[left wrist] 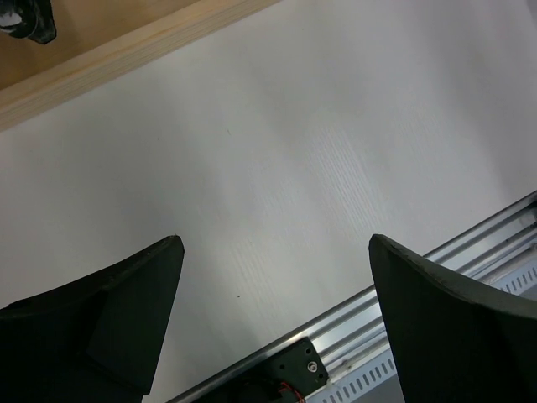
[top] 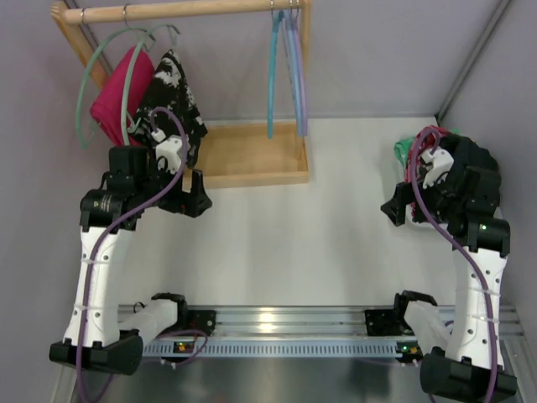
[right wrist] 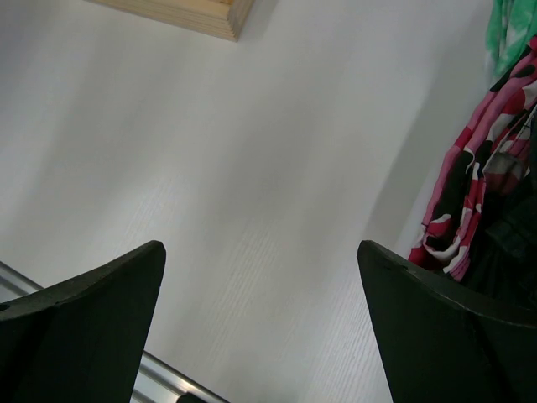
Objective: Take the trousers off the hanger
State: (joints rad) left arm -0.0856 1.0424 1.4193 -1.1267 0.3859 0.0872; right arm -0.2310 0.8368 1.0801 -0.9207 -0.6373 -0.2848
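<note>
The trousers (top: 172,92), black with white splotches, hang on a mint-green hanger (top: 134,71) from the wooden rail at the back left. My left gripper (top: 191,200) hovers just below and to the right of them, apart from the fabric. In the left wrist view it (left wrist: 277,277) is open and empty over bare white table. My right gripper (top: 394,210) is at the far right, open and empty in the right wrist view (right wrist: 260,277). A bit of the trousers shows at the top left corner of the left wrist view.
A magenta garment (top: 117,96) hangs on a second mint hanger left of the trousers. Blue (top: 274,75) and lilac (top: 299,75) hangers hang empty at the rail's right end. The rack's wooden base (top: 252,155) lies below. A clothes pile (right wrist: 470,193) sits behind my right arm.
</note>
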